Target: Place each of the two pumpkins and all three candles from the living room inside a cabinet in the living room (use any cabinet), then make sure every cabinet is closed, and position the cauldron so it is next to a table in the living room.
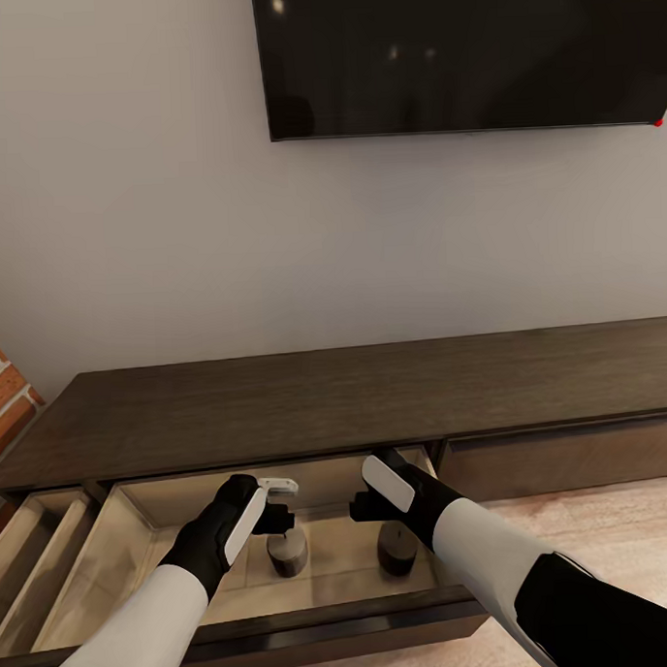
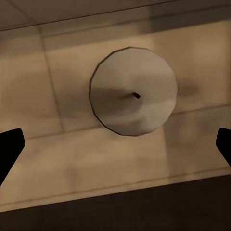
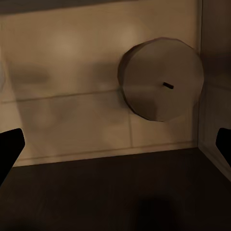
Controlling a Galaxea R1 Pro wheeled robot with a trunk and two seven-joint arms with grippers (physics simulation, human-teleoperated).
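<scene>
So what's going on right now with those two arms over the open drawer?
Left gripper open, right gripper open, both empty. Two candles standing upright in the open drawer. Nothing blocking.

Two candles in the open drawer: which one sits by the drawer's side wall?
The candle under the right gripper: that candle stands close to the drawer's right wall. The other candle, under the left gripper, stands mid-floor.

Soft, even light falls on the white wall (image 1: pixel 155 235); faint glare spots sit on the black TV (image 1: pixel 457 52); the open drawer (image 1: pixel 139 536) is dim, and the candles (image 1: pixel 287 552) below each end effector look dark in shadow; both wrist views are murky and slightly blurred, a soft shadow lying beside the candle (image 2: pixel 133 91); edges show no distortion.
</scene>
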